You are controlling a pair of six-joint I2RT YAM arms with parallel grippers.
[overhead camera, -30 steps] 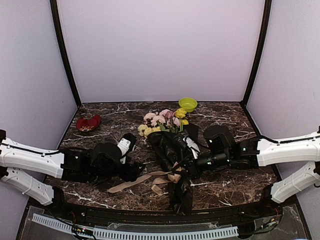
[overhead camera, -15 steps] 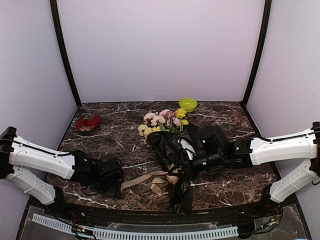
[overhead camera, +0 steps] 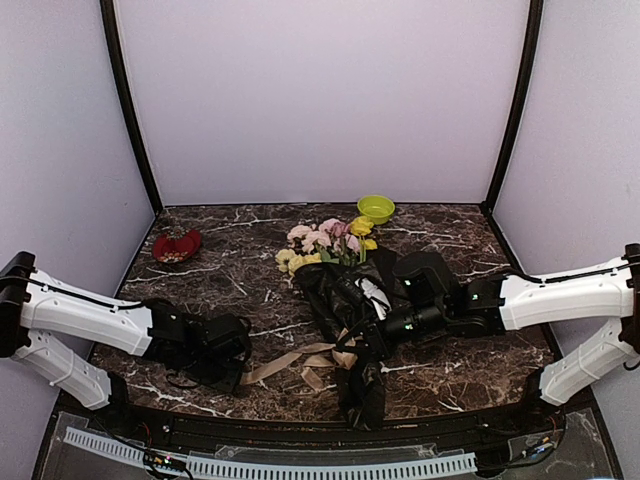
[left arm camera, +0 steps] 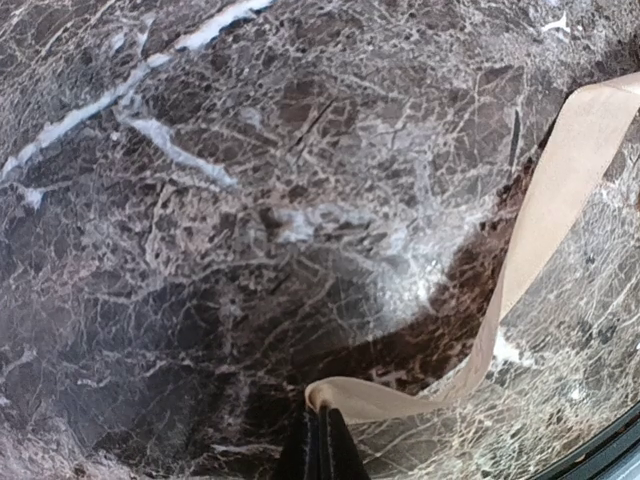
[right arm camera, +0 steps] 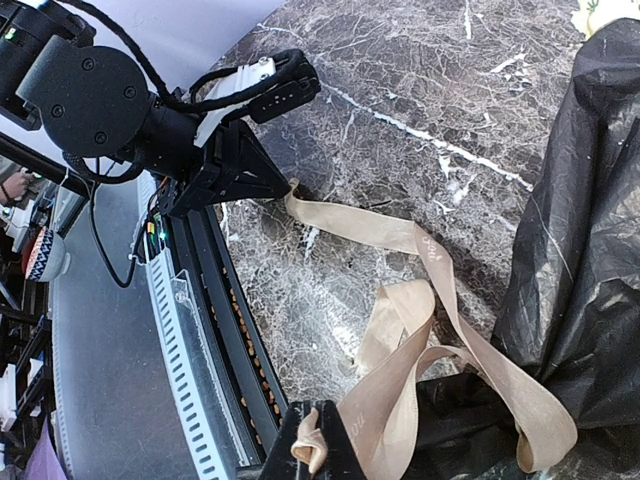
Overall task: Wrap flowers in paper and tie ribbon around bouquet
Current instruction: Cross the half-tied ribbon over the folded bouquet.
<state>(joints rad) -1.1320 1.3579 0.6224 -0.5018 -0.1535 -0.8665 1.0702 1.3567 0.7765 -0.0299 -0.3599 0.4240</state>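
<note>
The bouquet lies across the middle of the table: pink and yellow flowers (overhead camera: 325, 243) stick out of a black crinkly paper (overhead camera: 345, 300) cone. The beige ribbon (overhead camera: 300, 357) loops around its lower part and trails left. My left gripper (left arm camera: 320, 440) is shut on the ribbon's left end (left arm camera: 350, 397), low on the table near the front edge; in the overhead view the left gripper (overhead camera: 243, 374) is at the front left. My right gripper (right arm camera: 322, 447) is shut on a bunched bit of ribbon (right arm camera: 400, 400) right beside the paper (right arm camera: 590, 200).
A green bowl (overhead camera: 376, 208) stands at the back behind the flowers. A red dish (overhead camera: 177, 246) sits at the back left. The table's front rail (right arm camera: 200, 330) runs close under both grippers.
My left arm drew back to the front left, lowered onto the ribbon's end, and its jaws closed on it. The right arm shifted slightly left, still gripping the ribbon.
</note>
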